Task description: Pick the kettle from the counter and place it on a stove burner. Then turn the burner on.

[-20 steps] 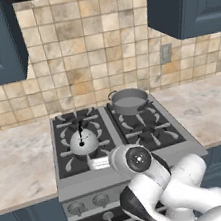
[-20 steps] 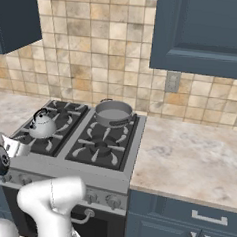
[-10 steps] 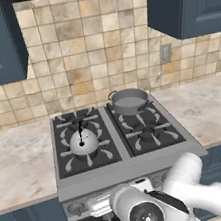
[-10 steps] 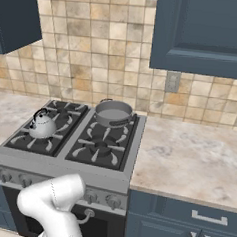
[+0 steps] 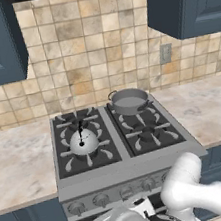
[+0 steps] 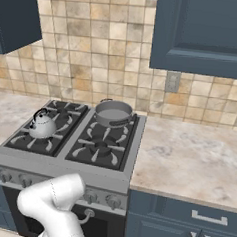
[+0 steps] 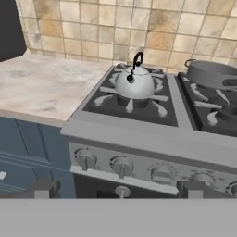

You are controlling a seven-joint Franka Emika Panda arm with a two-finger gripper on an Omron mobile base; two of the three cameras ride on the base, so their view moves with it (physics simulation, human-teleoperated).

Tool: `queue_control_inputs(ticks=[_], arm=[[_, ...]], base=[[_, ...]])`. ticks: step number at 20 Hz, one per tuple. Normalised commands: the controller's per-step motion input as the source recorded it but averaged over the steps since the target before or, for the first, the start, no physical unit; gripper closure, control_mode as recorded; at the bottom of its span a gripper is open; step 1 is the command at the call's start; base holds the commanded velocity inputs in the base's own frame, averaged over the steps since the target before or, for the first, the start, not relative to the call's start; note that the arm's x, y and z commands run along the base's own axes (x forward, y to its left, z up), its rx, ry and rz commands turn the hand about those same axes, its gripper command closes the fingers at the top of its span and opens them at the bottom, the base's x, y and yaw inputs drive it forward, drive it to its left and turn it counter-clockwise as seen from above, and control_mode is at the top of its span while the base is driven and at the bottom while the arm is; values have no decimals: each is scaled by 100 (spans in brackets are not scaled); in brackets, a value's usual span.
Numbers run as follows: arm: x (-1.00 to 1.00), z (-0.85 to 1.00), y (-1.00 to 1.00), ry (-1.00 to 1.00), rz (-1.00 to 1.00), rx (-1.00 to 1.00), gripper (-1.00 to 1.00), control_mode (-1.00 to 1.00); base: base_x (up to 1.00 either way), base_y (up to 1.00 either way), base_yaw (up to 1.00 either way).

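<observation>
**Kettle, burner, worktop: present state**

Small squat dome-shaped silver-grey kettle [image 5: 83, 141] [image 6: 41, 127] [image 7: 134, 83]: upright, thin black handle standing above the dome, a small dark knob on its side. Sits centred on the front-left round black gas burner with pale grey star-spread grate prongs [image 5: 84, 151] [image 6: 39, 135] [image 7: 131, 100].

Beige-cream marbled stone worktop [image 5: 19, 162] [image 6: 188, 158] [image 7: 41, 88]: flanks the stove on both sides, dark blue cabinets beneath.
</observation>
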Motion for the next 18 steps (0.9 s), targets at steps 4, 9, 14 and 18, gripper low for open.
queue_control_inputs(ticks=[4, 9, 14, 18], arm=[[0, -44, 0, -2, 0, 3, -100, -100], [0, -59, 0, -5, 0, 11, -100, -100], [1, -46, 0, -11, 0, 11, -100, -100], [8, -6, 0, -21, 0, 17, -100, -100]], base=[[0, 0, 0], [0, 0, 0], [0, 0, 0], [0, 0, 0]])
